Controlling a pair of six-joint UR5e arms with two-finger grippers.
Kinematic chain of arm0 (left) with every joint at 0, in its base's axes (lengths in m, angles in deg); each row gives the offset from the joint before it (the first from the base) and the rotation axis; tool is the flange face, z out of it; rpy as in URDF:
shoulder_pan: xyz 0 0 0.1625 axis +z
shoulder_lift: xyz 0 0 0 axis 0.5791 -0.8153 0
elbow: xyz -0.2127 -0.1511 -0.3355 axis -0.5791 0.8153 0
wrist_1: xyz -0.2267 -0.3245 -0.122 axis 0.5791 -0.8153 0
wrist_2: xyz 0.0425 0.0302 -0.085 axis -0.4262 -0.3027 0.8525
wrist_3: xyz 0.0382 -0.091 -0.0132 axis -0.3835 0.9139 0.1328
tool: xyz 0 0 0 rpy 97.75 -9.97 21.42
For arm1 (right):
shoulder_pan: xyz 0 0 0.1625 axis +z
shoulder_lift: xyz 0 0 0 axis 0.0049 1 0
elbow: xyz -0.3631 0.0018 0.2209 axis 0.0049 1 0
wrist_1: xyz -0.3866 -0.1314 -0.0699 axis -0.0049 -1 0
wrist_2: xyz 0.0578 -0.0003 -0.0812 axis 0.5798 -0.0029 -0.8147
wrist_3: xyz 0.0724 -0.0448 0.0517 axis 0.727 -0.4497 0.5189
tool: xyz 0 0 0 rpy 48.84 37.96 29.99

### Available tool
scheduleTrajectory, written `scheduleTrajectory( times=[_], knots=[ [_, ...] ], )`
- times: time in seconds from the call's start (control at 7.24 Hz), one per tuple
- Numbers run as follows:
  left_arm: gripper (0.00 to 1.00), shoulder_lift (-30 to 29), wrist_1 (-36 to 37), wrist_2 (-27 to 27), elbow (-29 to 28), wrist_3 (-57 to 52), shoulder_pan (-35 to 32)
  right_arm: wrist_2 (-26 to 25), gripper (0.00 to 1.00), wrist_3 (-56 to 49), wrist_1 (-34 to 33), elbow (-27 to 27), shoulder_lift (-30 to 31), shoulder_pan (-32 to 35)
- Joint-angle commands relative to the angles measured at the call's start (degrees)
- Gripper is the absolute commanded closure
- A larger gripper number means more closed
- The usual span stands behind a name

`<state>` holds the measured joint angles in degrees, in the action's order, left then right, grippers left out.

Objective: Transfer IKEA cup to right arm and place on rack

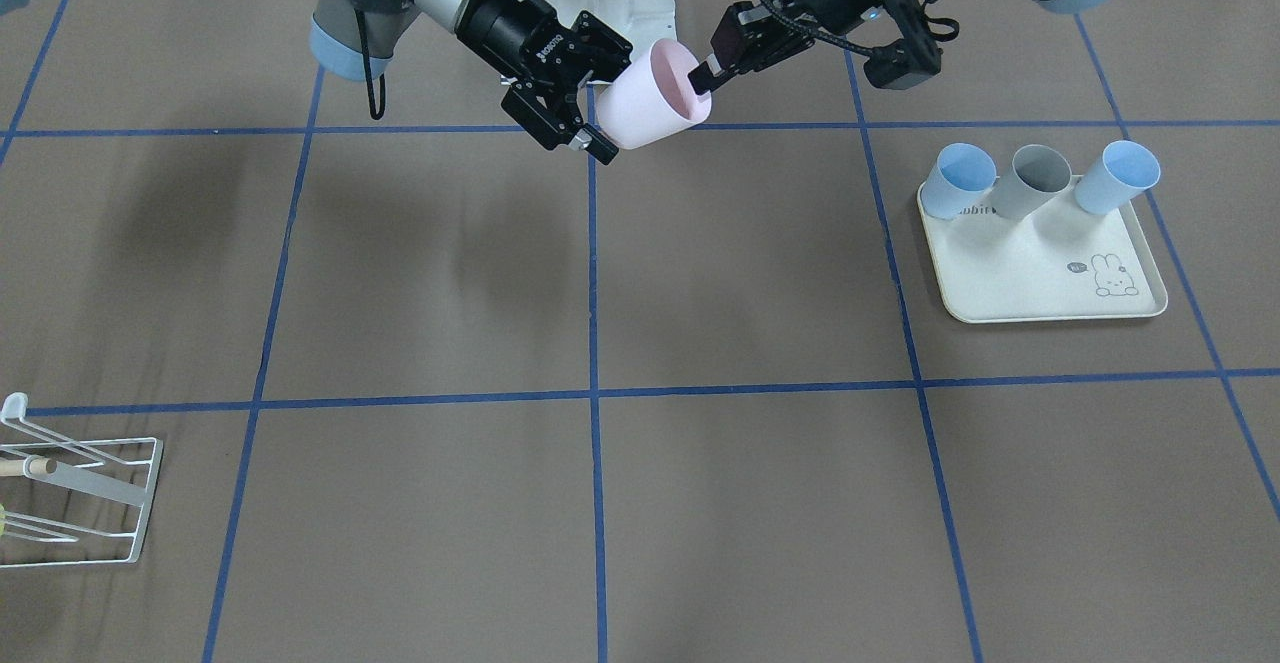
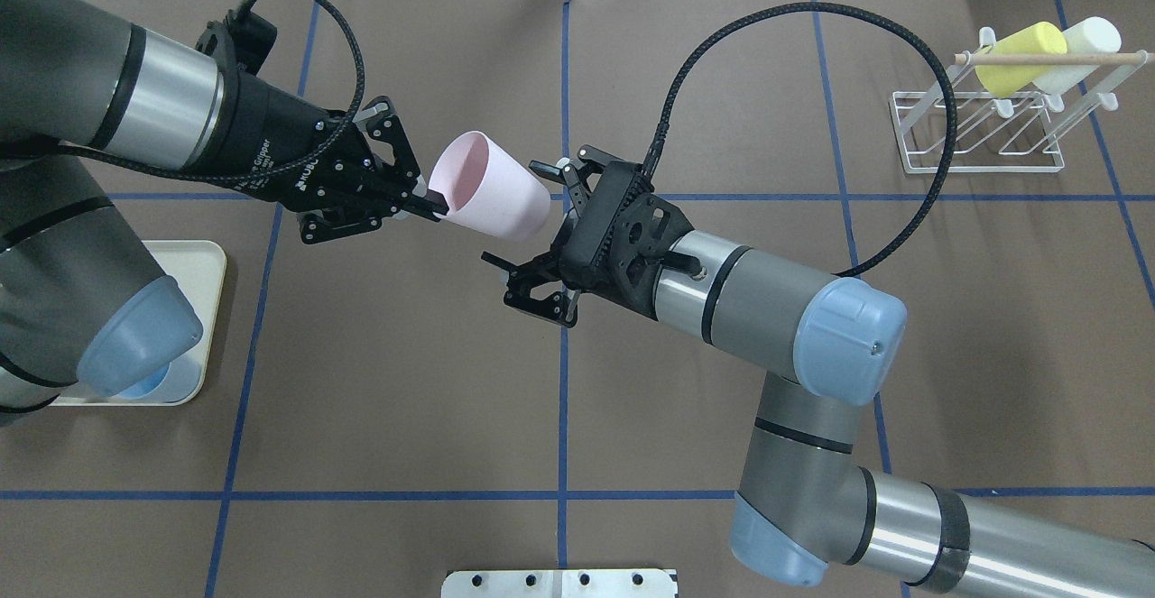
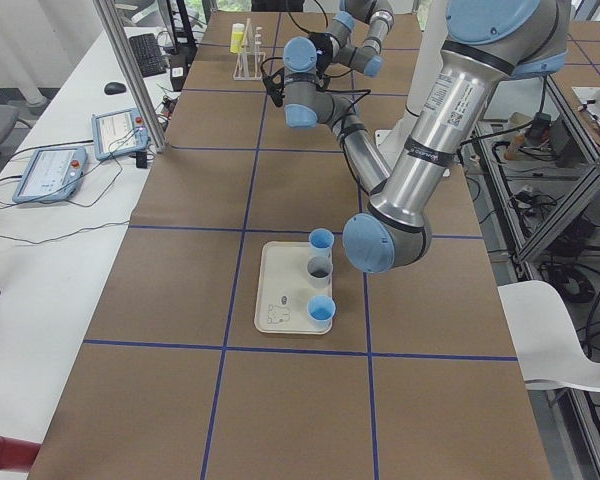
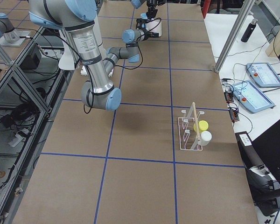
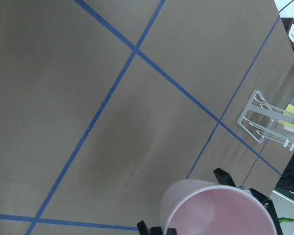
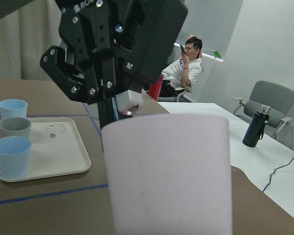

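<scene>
The pink IKEA cup point(image 2: 492, 197) hangs on its side above the table, mouth toward the left arm. My left gripper point(image 2: 431, 204) is shut on its rim, one finger inside the mouth. My right gripper point(image 2: 537, 233) is open, with its fingers straddling the cup's base end; I cannot tell whether they touch it. The front-facing view shows the same: cup point(image 1: 655, 93), left gripper point(image 1: 703, 78) pinching the rim, right gripper point(image 1: 603, 95) spread around the base. The cup point(image 6: 171, 171) fills the lower middle of the right wrist view. The white wire rack point(image 2: 979, 129) stands far right.
The rack holds a yellow cup point(image 2: 1015, 57) and a white cup point(image 2: 1083, 48) under its wooden dowel. A cream rabbit tray point(image 1: 1040, 273) carries two blue cups and a grey cup point(image 1: 1035, 181). A seated person point(image 6: 183, 68) shows beyond the table.
</scene>
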<state>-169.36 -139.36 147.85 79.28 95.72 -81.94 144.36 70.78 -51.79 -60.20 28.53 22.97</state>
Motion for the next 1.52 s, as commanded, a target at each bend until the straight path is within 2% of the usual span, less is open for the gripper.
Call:
scheduleTrajectory(
  times=[0.0, 0.41, 0.55, 0.69, 0.83, 0.97, 1.11, 1.24, 1.38],
  knots=[
    [1.00, -0.63, 0.11, -0.25, -1.04, -0.06, 0.06, 0.00, 0.01, -0.03, 0.07, 0.00, 0.01, -0.02],
    [1.00, -0.63, -0.07, -0.25, -1.13, -0.06, 0.24, 0.00, 0.01, -0.20, 0.07, 0.00, 0.01, -0.02],
    [1.00, -0.63, -0.16, -0.25, -1.13, -0.06, 0.15, 0.00, 0.12, -0.38, 0.07, -0.09, 0.01, -0.02],
    [1.00, -0.63, -0.16, -0.25, -1.13, -0.06, 0.15, -0.09, 0.31, -0.38, -0.02, -0.44, 0.10, 0.07],
    [1.00, -0.63, -0.25, -0.25, -1.13, -0.06, 0.24, -0.09, 0.42, -0.38, -0.02, -0.53, 0.10, 0.07],
    [0.75, -0.72, -0.25, -0.25, -1.13, -0.23, 0.15, -0.09, 0.46, -0.38, -0.02, -0.62, 0.10, 0.16],
    [0.35, -1.50, -0.25, -0.25, -1.31, -0.58, 0.24, -0.17, 0.49, -0.38, -0.02, -0.62, 0.10, 0.16],
    [0.00, -1.77, -0.25, -0.25, -1.31, -0.76, 0.15, -0.09, 0.51, -0.38, -0.11, -0.53, 0.10, 0.16],
    [0.00, -1.69, -0.25, -0.16, -1.13, -1.02, -0.03, -0.09, 0.52, -0.47, -0.63, -0.62, 0.18, 0.42]
  ],
)
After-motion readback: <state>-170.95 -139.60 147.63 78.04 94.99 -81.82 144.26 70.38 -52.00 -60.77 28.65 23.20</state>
